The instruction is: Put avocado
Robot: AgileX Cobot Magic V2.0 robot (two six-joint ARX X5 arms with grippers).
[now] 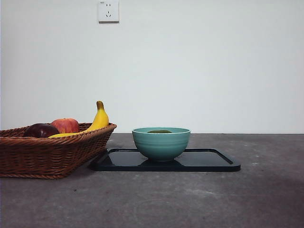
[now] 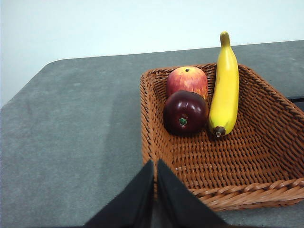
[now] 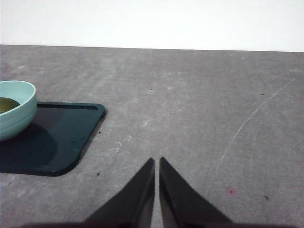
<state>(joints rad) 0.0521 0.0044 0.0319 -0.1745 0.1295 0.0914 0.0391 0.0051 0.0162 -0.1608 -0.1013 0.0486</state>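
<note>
The dark green avocado (image 1: 159,131) lies inside the teal bowl (image 1: 161,143); only its top shows above the rim. It also shows in the right wrist view (image 3: 6,104), inside the bowl (image 3: 19,116). The bowl stands on a black tray (image 1: 209,161). My left gripper (image 2: 155,164) is shut and empty, above the near rim of the wicker basket (image 2: 247,190). My right gripper (image 3: 156,161) is shut and empty, over bare table to the right of the tray (image 3: 57,137). Neither gripper shows in the front view.
The wicker basket (image 1: 42,156) stands left of the tray and holds a red apple (image 1: 65,125), a dark maroon fruit (image 1: 41,130) and a banana (image 1: 97,121). These also show in the left wrist view: the apple (image 2: 187,80), the maroon fruit (image 2: 185,112), the banana (image 2: 225,85).
</note>
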